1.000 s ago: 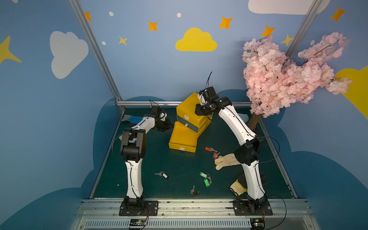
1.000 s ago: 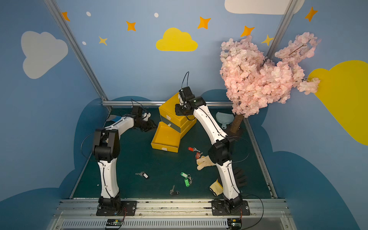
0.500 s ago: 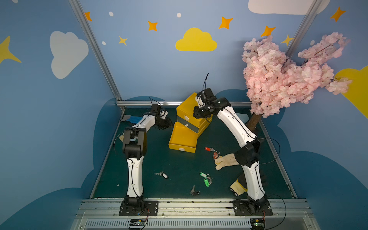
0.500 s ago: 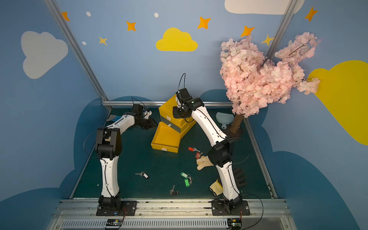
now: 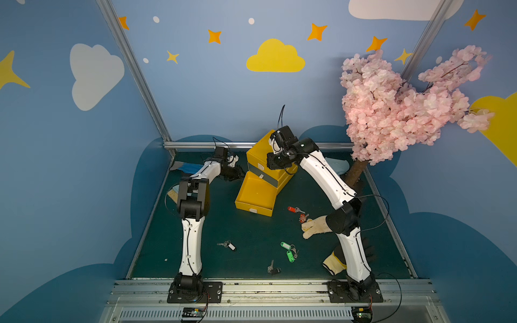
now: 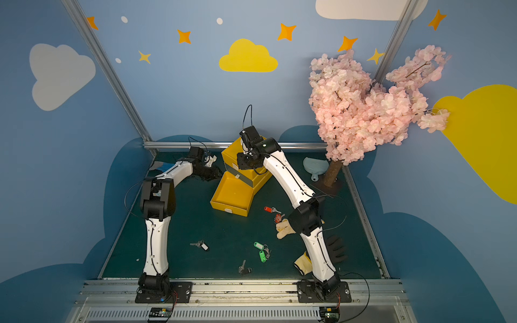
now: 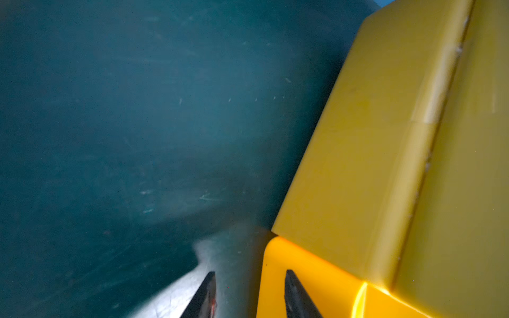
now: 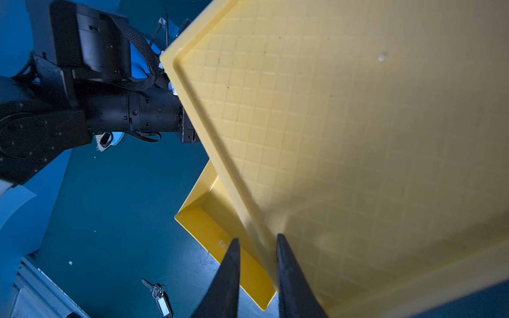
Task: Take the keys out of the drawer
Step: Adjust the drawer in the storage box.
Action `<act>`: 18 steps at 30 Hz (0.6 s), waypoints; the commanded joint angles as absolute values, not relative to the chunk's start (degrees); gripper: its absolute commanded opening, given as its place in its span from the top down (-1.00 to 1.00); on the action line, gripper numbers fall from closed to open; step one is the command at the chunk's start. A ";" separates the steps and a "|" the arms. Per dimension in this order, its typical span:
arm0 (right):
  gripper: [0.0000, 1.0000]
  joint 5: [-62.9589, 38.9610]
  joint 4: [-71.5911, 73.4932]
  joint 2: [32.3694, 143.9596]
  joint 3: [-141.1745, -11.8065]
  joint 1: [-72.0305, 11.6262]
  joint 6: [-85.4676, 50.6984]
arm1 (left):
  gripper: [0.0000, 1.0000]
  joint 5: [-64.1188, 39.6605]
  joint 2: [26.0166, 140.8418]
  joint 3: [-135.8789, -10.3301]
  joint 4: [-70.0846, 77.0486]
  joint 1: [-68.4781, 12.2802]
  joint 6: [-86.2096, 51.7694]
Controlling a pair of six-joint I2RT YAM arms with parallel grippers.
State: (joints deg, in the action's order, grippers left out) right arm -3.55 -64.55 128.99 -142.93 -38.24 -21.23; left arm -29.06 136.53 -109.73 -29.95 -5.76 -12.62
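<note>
Surface: dark green mat [image 5: 246, 226] edged by aluminium rails; blue walls [image 5: 223, 98] painted with clouds and orange stars stand behind it
Back corner: pink artificial blossom tree [image 5: 391, 112] on a brown trunk, on the robot's right; pale blue plastic dustpan [image 6: 314, 165] just beside the trunk
Cabinet: small yellow plastic cabinet [image 5: 257, 153] of three stacked drawers, at the back middle of the mat, set at an angle; its middle front is grey
Drawer: yellow bottom drawer [image 5: 251, 208] stands pulled well out toward the robot; its floor shows plain yellow in both top views
Keys: small bunches of silver metal keys [image 5: 288, 251] on rings lie on the mat, outside the drawer; red-orange tags [image 5: 291, 209] near the drawer's right front corner; green tags [image 5: 290, 256] mid-mat; black-and-white tag [image 5: 231, 246] toward the left arm; black tag [image 5: 275, 270] nearest the front rail
Gloves: cream fabric glove [image 5: 316, 227] touching a red-orange bunch, partly under the right arm; yellow-cuffed glove [image 5: 333, 265] by the right arm's base
Left gripper: left gripper [image 7: 250, 272] sits low against the cabinet's left side; fingers a middling way apart, mat and a yellow corner showing between them; whether either finger touches the plastic I cannot tell
Right gripper: right gripper [image 8: 257, 238] hangs over the cabinet's front top edge; fingers narrow, a slim gap between the tips, with the blurred top rim running between them; contact I cannot tell
</note>
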 commanded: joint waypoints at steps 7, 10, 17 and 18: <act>0.50 -5.35 -82.73 136.08 -137.77 -38.54 -23.16 | 0.16 -35.99 135.69 -111.69 -29.58 -9.49 -11.10; 0.50 -5.31 -82.92 135.97 -137.46 -38.58 -23.12 | 0.16 -36.86 136.86 -112.42 -29.22 -9.60 -11.49; 0.46 -4.28 -83.42 134.85 -135.89 -36.86 -22.95 | 0.16 -35.69 129.64 -101.89 -30.83 -7.45 -10.02; 0.44 -4.06 -83.41 134.57 -135.65 -36.45 -22.79 | 0.15 -36.14 128.20 -99.63 -30.10 -6.45 -10.54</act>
State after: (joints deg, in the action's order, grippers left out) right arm -4.21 -64.49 128.33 -141.40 -37.10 -22.09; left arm -28.99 133.08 -104.42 -27.75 -5.82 -11.29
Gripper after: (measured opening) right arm 0.271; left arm 0.419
